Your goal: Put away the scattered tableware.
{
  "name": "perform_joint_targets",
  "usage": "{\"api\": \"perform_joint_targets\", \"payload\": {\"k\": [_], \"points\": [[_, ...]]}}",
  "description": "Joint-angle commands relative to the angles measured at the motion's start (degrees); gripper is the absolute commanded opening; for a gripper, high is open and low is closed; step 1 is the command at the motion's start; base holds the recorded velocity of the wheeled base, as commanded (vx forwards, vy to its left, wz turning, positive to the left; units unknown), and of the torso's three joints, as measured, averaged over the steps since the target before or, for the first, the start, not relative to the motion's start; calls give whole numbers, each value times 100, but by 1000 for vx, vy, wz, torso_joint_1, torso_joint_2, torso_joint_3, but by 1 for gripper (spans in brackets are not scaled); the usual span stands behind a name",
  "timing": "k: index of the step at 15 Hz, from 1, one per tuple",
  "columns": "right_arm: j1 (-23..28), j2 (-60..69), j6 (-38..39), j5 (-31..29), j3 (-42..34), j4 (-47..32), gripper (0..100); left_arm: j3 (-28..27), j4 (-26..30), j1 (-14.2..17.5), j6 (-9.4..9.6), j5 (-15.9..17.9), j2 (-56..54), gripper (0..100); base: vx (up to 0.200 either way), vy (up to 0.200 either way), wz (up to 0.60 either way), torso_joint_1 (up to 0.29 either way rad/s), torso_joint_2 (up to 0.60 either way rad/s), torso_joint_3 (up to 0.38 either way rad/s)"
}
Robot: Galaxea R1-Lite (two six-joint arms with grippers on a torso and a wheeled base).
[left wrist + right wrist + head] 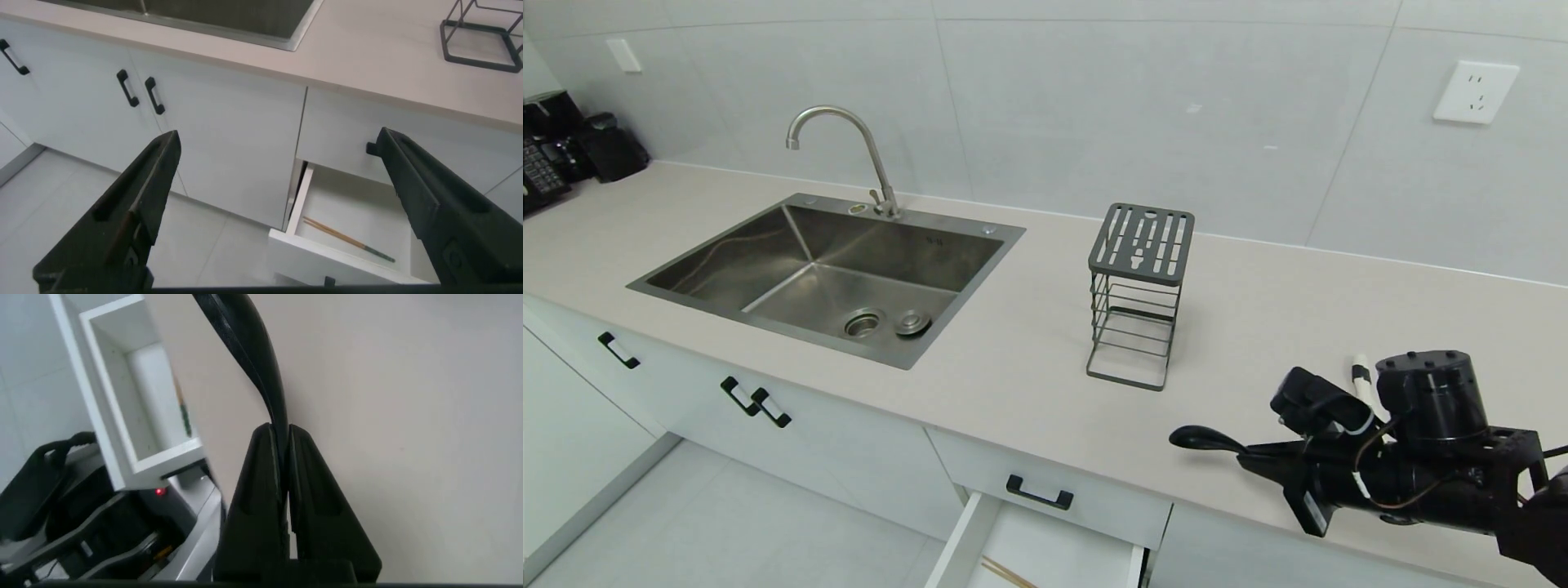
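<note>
right hand (1252,451) grips black utensil (1205,439), perhaps a spoon.

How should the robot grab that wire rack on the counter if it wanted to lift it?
The wire rack stands upright with a thin, flat slotted top plate. Probably pinch that plate's near edge, coming from above on the robot's side, since the wall is behind it.

Nothing is legible; the tiny mark inside the sink (931,255) is unreadable.
</note>
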State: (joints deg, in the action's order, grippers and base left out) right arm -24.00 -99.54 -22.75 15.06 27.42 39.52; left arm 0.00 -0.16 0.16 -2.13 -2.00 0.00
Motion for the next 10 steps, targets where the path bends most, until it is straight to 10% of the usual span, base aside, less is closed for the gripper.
{"api": "perform_joint_targets", "payload": {"k": [1,10], "points": [[-184,488,-2,-3,-457,-6,0,0,-2,2,-6,-2,0,100,0,0,0,0,0,0],[-940,875,-2,-73,-421,-50,0,0,-2,2,2,-2,0,100,0,0,0,0,0,0]]}}
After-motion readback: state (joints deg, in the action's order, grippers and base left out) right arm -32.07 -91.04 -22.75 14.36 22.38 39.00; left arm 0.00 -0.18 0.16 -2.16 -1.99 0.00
